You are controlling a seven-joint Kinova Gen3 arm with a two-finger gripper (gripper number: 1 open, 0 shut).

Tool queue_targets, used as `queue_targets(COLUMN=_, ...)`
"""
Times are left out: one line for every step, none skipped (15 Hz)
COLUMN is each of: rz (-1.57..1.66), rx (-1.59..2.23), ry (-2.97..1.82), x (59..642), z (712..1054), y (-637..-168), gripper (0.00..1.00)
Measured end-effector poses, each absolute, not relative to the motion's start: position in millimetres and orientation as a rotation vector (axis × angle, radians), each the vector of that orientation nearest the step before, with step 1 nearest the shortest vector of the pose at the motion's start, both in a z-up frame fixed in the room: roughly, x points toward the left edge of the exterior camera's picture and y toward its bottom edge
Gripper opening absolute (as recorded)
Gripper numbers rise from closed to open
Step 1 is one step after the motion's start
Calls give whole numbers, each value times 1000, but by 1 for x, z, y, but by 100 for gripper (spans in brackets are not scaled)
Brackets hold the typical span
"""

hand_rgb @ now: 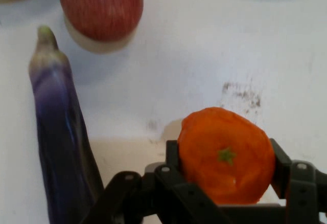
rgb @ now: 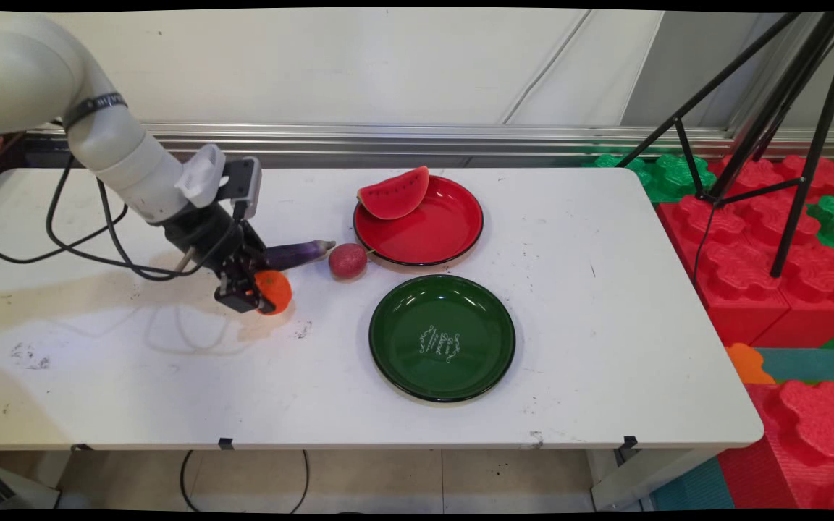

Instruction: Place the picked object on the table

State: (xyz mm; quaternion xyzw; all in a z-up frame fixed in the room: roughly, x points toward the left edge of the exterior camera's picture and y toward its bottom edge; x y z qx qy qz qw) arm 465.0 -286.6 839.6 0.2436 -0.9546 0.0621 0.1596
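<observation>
- Hand (rgb: 254, 293) closed on an orange fruit (rgb: 273, 291), one black finger on each side of it; in the hand view the same hand (hand_rgb: 225, 183) flanks the fruit (hand_rgb: 226, 155) left and right, green stem mark facing the camera.
- Orange fruit at the left half of the white counter (rgb: 135, 376), low over the surface; lifted or touching, cannot tell. Shadow directly beneath.
- Handling, judged: probably a light, rigid toy fruit with a smooth rounded skin, apt to slip if pinched off-centre; best held across its widest part, as here, with fingers on opposite sides.
- Purple eggplant (rgb: 297, 253) lying on the counter just beyond the hand, on its far side, tip pointing right; in the hand view the eggplant (hand_rgb: 61, 132) runs lengthwise along the left, near the fruit but apart from it.
- Reddish round fruit (rgb: 347, 261), perhaps an apple or potato, just right of the eggplant's tip; in the hand view, the same fruit (hand_rgb: 100, 6) at top left.
- Red plate (rgb: 439, 231) farther right and toward the far edge, with a watermelon slice (rgb: 394, 194) propped on its left rim.
- Green plate (rgb: 442, 336) right of the hand, nearer than the red plate, nothing on it, white lettering at centre.
- Black tripod (rgb: 772, 123) and red and green foam blocks (rgb: 757, 246) past the counter's right end.
</observation>
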Motion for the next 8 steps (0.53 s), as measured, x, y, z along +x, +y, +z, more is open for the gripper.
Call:
queue_targets(rz=168, rx=708, ry=-2732, x=467, z=834, y=-287, gripper=0)
queue_targets(rz=159, rx=721, ry=-2735, x=470, z=828, y=-287, gripper=0)
queue_targets(rz=152, rx=732, ry=-2738, x=471, z=823, y=-288, gripper=0)
queue_targets(rz=146, rx=740, ry=-2738, x=473, z=819, y=-288, gripper=0)
queue_targets(rz=140, rx=749, ry=-2736, x=475, z=815, y=-288, gripper=0)
queue_targets(rz=137, rx=753, ry=-2733, x=476, z=812, y=-289, gripper=100)
queue_targets(rz=135, rx=758, ry=-2729, x=477, z=810, y=-289, gripper=100)
queue_targets(rz=135, rx=761, ry=-2725, x=478, z=808, y=-290, gripper=100)
